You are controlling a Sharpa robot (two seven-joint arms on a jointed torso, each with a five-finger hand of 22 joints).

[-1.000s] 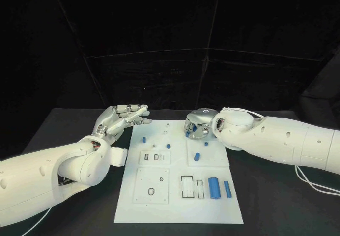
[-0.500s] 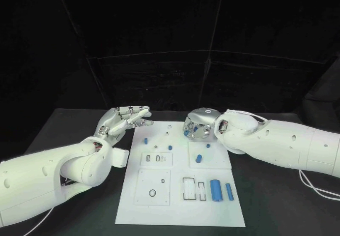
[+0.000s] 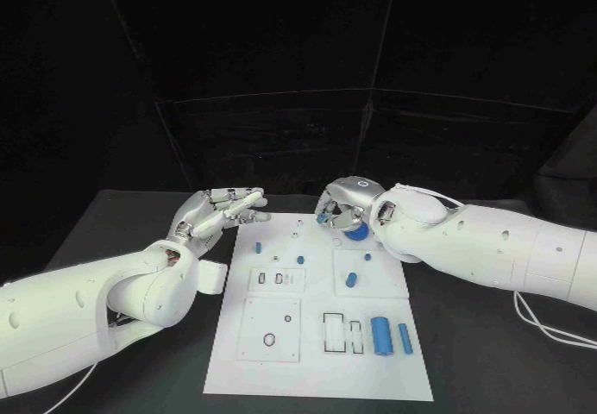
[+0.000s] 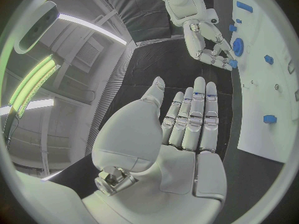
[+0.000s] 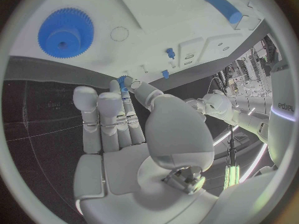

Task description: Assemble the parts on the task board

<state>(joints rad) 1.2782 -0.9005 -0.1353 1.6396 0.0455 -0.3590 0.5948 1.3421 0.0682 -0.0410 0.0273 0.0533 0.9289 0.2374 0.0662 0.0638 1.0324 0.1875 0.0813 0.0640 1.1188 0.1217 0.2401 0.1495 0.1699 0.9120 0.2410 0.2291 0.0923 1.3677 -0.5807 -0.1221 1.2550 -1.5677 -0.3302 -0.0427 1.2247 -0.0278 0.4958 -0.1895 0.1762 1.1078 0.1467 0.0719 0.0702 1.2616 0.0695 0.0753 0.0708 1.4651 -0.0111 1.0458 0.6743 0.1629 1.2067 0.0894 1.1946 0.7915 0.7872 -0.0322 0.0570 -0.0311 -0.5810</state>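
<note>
Right wrist view: right robot hand (image 5: pixel 124 122) pinches a small blue part (image 5: pixel 121 81).

The task board (image 3: pixel 317 345) was white with thin dark outlines marking its recesses. Parts: two blue cylinders (image 3: pixel 380 335) near the board's near edge, one thicker than the other; a blue gear (image 5: pixel 65 33) with a toothed rim; several small blue pegs (image 3: pixel 351 279). The table (image 3: pixel 485 345) was black, as was the backdrop. Both arms were white; the left hand (image 3: pixel 219 211) was white with metal joints and the right hand (image 3: pixel 340 210) had a silver back. A small blue piece (image 5: pixel 122 80) showed at the right hand's fingertips.
</note>
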